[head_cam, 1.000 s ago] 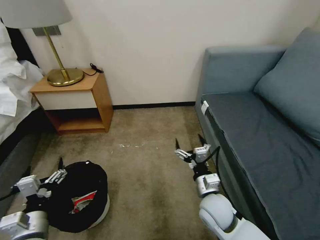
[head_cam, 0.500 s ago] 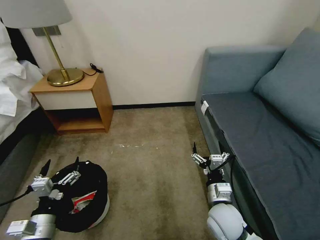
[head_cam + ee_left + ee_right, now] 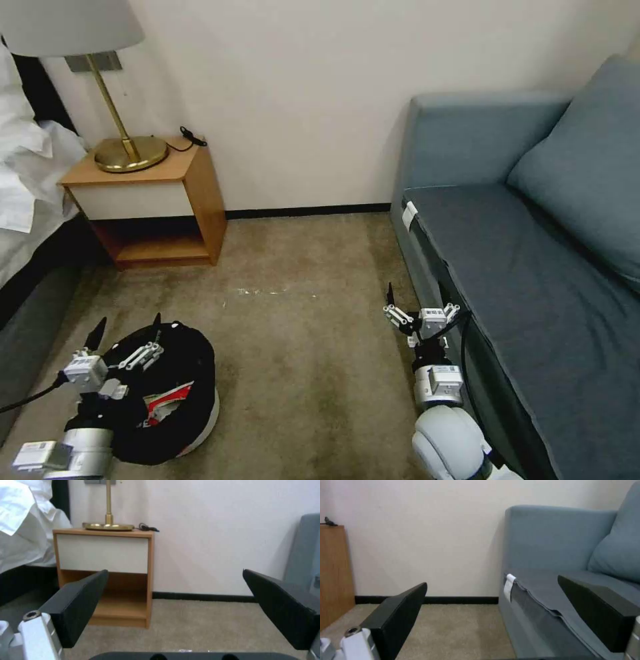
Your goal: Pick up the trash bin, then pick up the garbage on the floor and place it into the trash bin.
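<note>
The left gripper (image 3: 127, 337), jaws spread and empty, hovers by the trash bin (image 3: 190, 373) at seven o'clock on the carpet; the right gripper (image 3: 417, 308), pulled back beside the sofa (image 3: 533, 267), also gapes empty.

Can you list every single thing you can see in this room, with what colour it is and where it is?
trash bin: one, white with a black bag, on the carpet at the near left.
red-and-white packet: one, inside the bin.
nightstand: one, wooden with a white drawer front, against the wall beside the bed.
lamp: one, brass with a pale shade, on the nightstand.
cable: one, black, on the nightstand's back corner.
bedding: white, at the far left.
sofa: one, blue-grey with a cushion, on the right.
carpet: beige, with small white specks.
left gripper: open, over the bin's left rim.
right gripper: open, low beside the sofa front.
</note>
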Available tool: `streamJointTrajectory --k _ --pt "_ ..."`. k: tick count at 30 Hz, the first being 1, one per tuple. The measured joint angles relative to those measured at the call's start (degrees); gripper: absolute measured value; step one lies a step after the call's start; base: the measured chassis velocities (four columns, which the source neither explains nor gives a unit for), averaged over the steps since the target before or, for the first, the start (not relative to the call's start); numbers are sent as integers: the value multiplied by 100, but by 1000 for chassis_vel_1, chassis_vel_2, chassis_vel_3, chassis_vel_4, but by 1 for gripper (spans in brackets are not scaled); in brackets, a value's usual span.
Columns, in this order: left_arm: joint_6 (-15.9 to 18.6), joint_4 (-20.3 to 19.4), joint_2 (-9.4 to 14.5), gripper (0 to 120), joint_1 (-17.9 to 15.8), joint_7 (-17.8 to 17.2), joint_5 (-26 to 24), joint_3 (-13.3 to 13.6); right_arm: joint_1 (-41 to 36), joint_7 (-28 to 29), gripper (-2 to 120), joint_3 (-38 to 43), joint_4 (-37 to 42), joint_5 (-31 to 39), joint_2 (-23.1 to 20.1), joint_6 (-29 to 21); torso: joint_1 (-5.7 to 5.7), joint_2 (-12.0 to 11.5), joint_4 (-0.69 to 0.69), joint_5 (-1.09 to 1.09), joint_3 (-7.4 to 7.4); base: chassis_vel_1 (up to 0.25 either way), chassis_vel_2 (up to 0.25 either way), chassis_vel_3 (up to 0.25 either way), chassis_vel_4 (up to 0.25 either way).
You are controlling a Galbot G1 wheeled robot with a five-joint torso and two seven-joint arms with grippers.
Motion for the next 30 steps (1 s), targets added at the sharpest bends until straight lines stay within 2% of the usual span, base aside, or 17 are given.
streamJointTrajectory --k 30 --pt "25 -1 -1 100 2 -31 -1 -3 10 -11 100 -13 -5 15 -6 2 0 0 0 0 0 0 0 0 0"
